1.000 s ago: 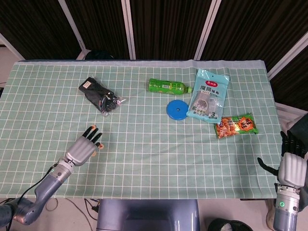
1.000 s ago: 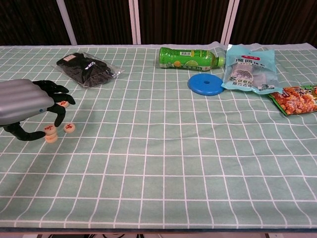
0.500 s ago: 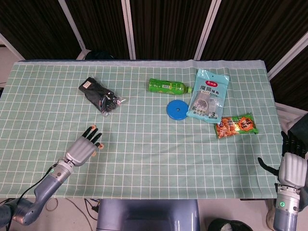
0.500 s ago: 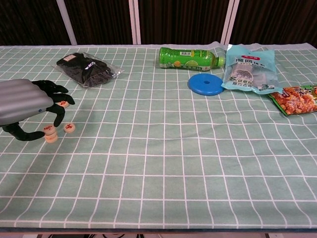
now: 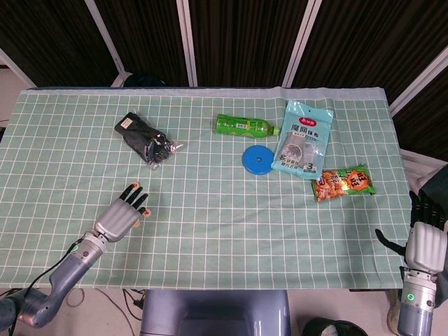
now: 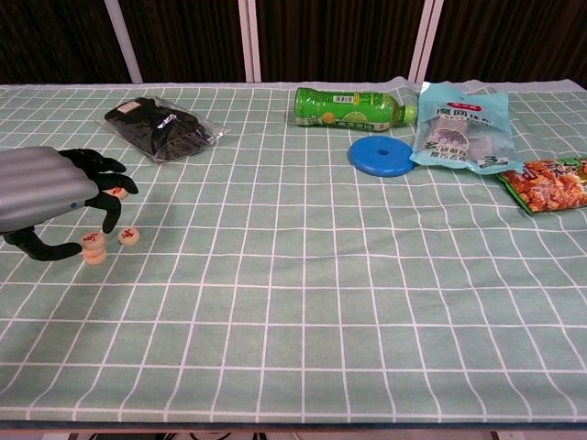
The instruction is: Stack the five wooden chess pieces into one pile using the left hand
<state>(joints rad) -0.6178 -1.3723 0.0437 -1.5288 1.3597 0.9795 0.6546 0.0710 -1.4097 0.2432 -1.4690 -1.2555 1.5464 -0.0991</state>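
My left hand hovers low over the table's left edge, fingers spread and curved down. Just under it stands a short stack of round wooden chess pieces, two high as far as I can tell. The thumb tip lies against the stack's left side and one finger hangs just above its right. A single piece lies flat to the right of the stack. Another piece sits under the fingertips further back. The palm hides whatever else is beneath it. In the head view the left hand covers most pieces. My right hand hangs off the table's right edge, holding nothing.
A black packet lies behind the left hand. A green bottle on its side, a blue disc, a pale blue pouch and an orange snack bag occupy the far right of the checked cloth.
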